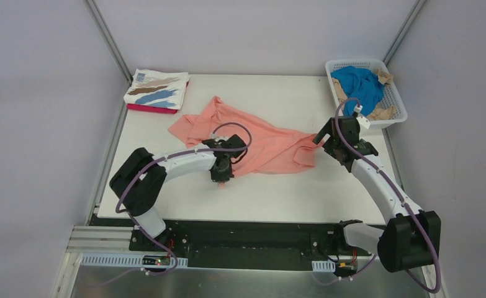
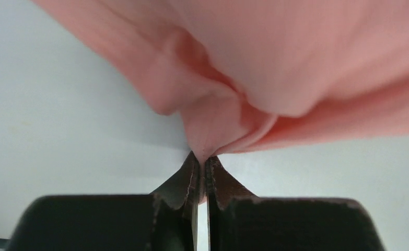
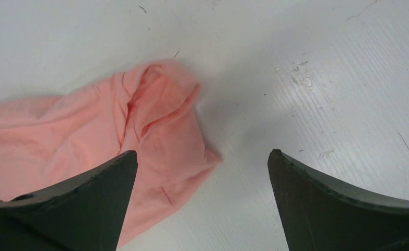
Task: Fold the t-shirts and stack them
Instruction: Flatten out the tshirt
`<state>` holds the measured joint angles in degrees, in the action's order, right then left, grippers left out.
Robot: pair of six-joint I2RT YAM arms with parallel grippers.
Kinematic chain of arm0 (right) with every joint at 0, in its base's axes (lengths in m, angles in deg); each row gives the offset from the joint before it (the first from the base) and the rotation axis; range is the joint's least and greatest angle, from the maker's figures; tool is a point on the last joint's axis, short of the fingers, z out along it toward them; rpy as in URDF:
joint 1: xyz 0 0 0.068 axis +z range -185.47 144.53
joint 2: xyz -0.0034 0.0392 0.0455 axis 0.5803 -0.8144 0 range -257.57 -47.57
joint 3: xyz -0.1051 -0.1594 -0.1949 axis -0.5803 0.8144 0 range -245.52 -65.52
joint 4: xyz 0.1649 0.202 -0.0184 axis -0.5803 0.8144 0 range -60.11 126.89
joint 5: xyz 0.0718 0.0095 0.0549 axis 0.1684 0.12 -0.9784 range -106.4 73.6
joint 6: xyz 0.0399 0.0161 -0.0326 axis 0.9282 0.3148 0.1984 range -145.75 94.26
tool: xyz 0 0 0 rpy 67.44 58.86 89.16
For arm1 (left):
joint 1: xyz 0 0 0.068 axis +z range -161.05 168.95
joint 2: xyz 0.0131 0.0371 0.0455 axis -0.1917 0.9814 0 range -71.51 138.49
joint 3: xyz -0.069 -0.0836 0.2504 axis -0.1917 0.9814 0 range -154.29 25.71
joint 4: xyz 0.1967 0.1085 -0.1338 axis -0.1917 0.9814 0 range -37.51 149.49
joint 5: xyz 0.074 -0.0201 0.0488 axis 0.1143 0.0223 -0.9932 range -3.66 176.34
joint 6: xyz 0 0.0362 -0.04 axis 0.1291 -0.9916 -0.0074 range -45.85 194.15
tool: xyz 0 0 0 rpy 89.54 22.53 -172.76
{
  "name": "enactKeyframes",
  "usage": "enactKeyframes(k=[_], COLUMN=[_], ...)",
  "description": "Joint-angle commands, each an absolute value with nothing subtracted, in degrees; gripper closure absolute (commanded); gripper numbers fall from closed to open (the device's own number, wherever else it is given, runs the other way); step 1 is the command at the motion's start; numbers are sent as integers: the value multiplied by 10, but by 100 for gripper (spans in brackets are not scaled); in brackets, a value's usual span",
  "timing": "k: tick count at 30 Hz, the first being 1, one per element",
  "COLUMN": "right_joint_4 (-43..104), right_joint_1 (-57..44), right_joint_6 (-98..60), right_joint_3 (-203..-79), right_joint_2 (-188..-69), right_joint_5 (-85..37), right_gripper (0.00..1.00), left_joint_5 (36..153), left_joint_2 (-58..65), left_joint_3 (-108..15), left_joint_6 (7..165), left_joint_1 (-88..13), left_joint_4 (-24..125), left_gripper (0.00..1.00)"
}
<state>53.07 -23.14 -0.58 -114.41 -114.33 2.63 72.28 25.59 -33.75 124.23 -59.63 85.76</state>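
Salmon-pink t-shirt (image 1: 262,139) lies crumpled mid-table. Left gripper (image 2: 202,162) jaws pinched tight on a bunched fold at its 7 o'clock edge; right gripper (image 3: 202,152) jaws spread wide, empty, over the shirt's 3 o'clock end. Brushstroke-print white t-shirt (image 1: 157,90) sits folded at 10 o'clock, atop a magenta t-shirt (image 1: 150,108).

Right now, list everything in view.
salmon-pink t-shirt: one, salmon pink, crumpled mid-table
white t-shirt: one, white with brown and blue strokes, folded, far left corner
magenta t-shirt: one, magenta, under the white one
blue t-shirt: one, blue, in the basket
tan cloth: count unclear, tan, in the basket
basket: one, white lattice, far right corner
table: one, white, beneath everything
left gripper: one, black, shut on the salmon-pink t-shirt's near edge
right gripper: one, black, open by its right end
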Motion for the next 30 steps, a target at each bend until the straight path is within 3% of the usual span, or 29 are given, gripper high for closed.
enactKeyframes(k=[1, 8, 15, 19, 25, 30], right_joint_4=[538, 528, 458, 443, 515, 542], right_joint_1=[-239, -240, -230, -200, -83, -16], right_joint_6=[2, -34, 0, 29, 65, 81], right_joint_3=[-1143, -1120, -1030, -1010, -1074, -1134], right_joint_2=[-1159, -1183, -1127, -1116, -1154, -1218], right_joint_5=[18, -114, -211, -149, 19, 38], right_gripper=[1, 10, 12, 13, 14, 18], left_joint_5=[662, 635, 642, 647, 651, 652], left_joint_2=[196, 168, 165, 169, 175, 182], left_joint_3=[-323, -358, -367, -369, -367, -370], left_joint_6=[1225, 1180, 1175, 1174, 1173, 1172], left_joint_1=[-516, -466, -464, -464, -464, -463], left_joint_4=[899, 897, 887, 884, 882, 881], left_gripper=[100, 100, 100, 100, 100, 100])
